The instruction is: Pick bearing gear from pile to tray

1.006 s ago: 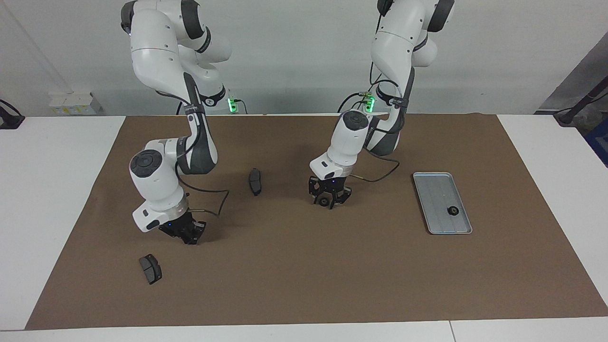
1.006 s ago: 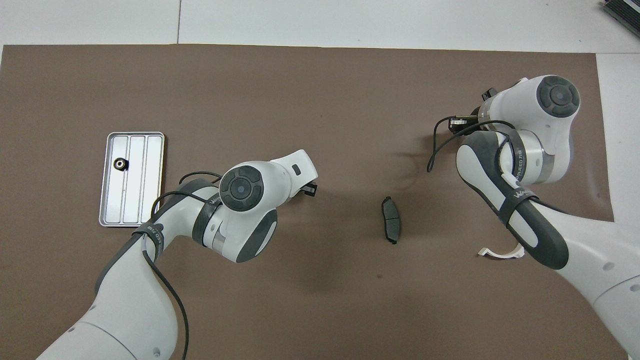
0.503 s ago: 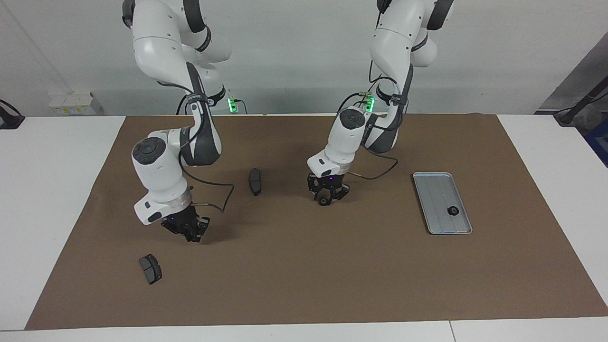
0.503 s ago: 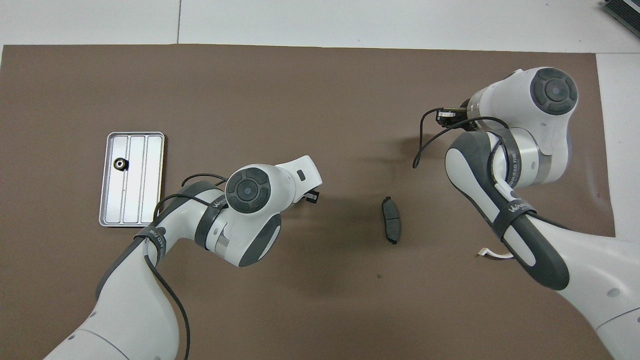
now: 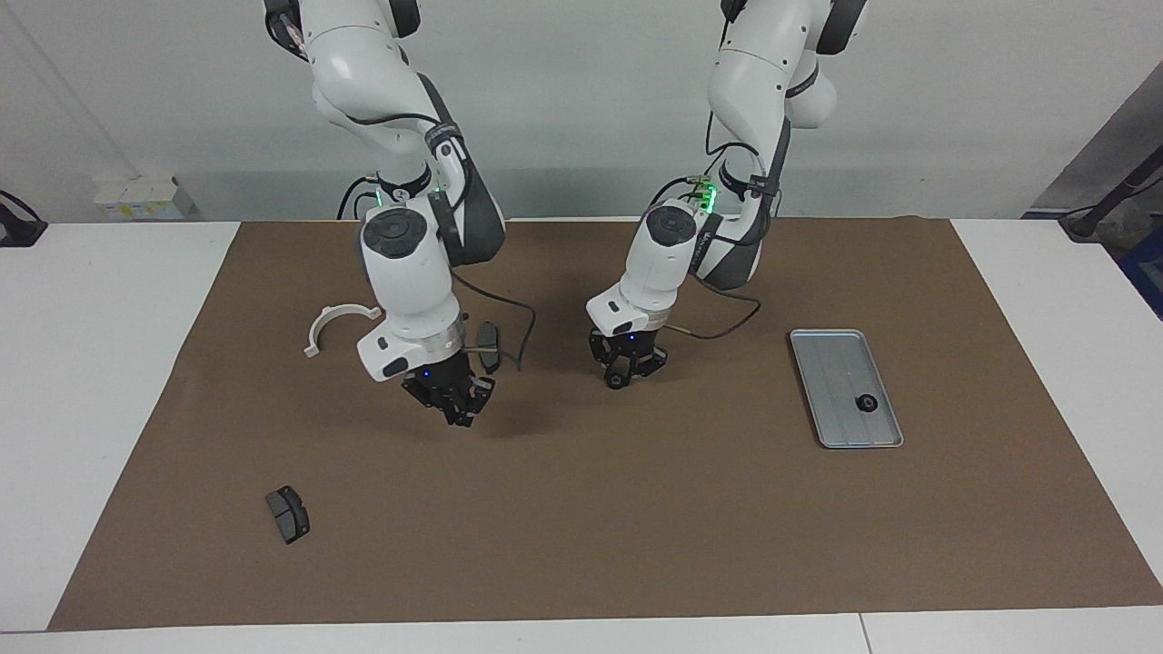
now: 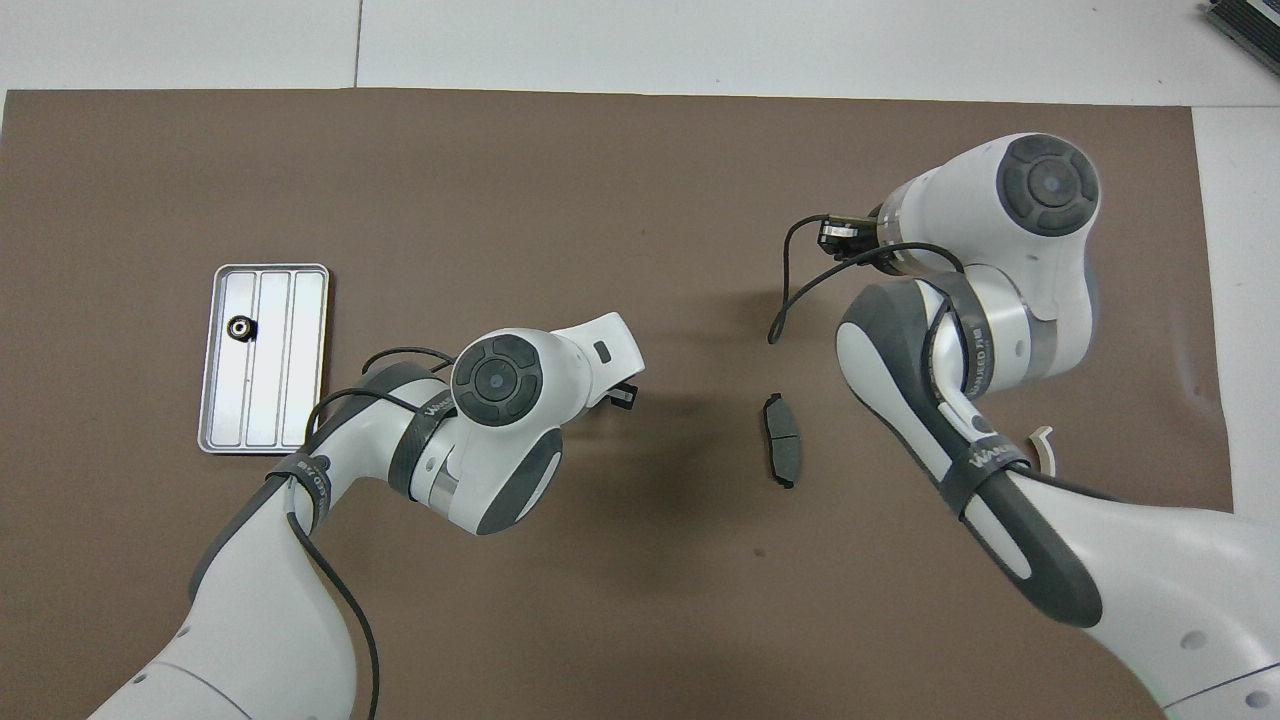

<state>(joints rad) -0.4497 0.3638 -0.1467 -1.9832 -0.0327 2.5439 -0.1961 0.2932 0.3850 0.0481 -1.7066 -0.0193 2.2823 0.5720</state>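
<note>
Left gripper (image 5: 620, 379) low over mid-surface, closed on a small black gear (image 5: 617, 382), probably for carrying to tray (image 5: 822, 343) at left arm's end, one gear (image 5: 867, 403) inside. Right gripper (image 5: 459, 411) shut, apparently on a small object, over mid-surface, waiting.

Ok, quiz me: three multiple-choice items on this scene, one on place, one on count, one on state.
1. The tray lies: A) toward the left arm's end; B) toward the right arm's end; C) on a brake pad.
2. Gears in the tray: A) none; B) one; C) three.
3. The left end effector is: A) open over the tray; B) shut on a brake pad; C) shut on a small black gear.
Answers: 1 A, it sits at the left arm's end of the mat; 2 B, a single black gear rests on its floor; 3 C, its fingertips pinch the gear above the mat.
</note>
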